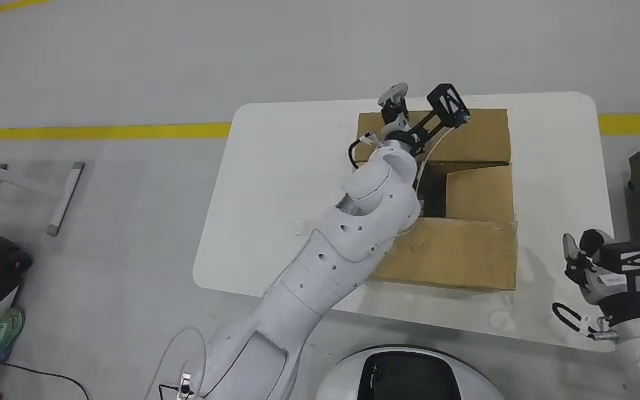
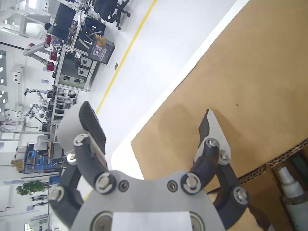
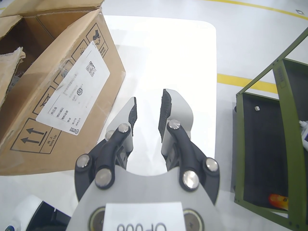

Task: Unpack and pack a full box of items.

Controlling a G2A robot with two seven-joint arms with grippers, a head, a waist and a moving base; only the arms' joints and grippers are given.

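A brown cardboard box (image 1: 462, 252) stands on the right half of the white table (image 1: 270, 200), its top flaps spread out. My left gripper (image 1: 421, 100) hangs open over the far flap (image 2: 240, 68) with nothing between its fingers (image 2: 92, 126). A white bottle (image 2: 288, 188) and other dark items lie inside the box. My right gripper (image 3: 149, 109) is open and empty, low over the table to the right of the box, facing its labelled side (image 3: 72, 87). In the top view the right gripper (image 1: 570, 285) is just inside the table's right edge.
A green cart (image 3: 264, 145) stands on the floor right of the table, with a small orange thing (image 3: 279, 199) in it. A yellow floor line (image 1: 110, 130) runs behind the table. Bare tabletop lies left of the box.
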